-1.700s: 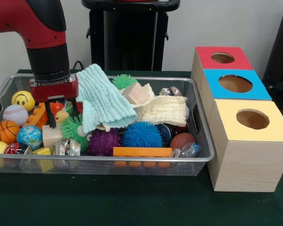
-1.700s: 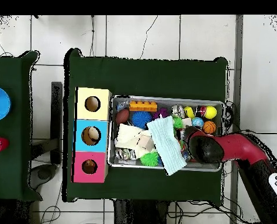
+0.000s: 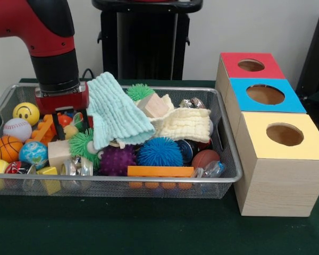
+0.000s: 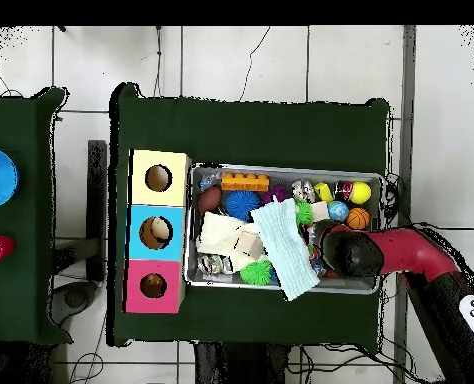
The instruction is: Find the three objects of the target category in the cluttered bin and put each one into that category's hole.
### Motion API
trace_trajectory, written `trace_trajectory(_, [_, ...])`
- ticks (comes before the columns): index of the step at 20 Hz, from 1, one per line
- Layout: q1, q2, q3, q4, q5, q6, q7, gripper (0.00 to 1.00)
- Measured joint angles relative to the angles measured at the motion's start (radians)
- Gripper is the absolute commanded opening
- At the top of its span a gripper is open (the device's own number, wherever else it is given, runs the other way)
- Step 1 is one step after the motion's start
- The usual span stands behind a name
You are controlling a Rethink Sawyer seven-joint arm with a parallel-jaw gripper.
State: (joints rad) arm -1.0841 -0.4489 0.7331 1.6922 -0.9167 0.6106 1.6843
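Note:
The wire mesh bin sits on the green table, full of toys; it also shows in the overhead view. My gripper hangs from the red arm and reaches down into the bin's left part, jaws spread among small toys. An orange toy lies just left of it, partly hidden; I cannot tell if it is striped. I cannot make out a duck. The red-topped box with its round hole stands farthest back on the right, and it also shows in the overhead view. In the overhead view the arm hides the gripper.
A blue-topped box and a yellow-topped box stand in front of the red one. A mint cloth and a cream cloth cover the bin's middle. Spiky balls, a basketball and a baseball lie around.

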Motion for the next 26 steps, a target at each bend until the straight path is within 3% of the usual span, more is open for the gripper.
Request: trace_trajectory(26, [0.084,-0.008,-0.081,-0.060,-0.001,0.028,0.000,1.00])
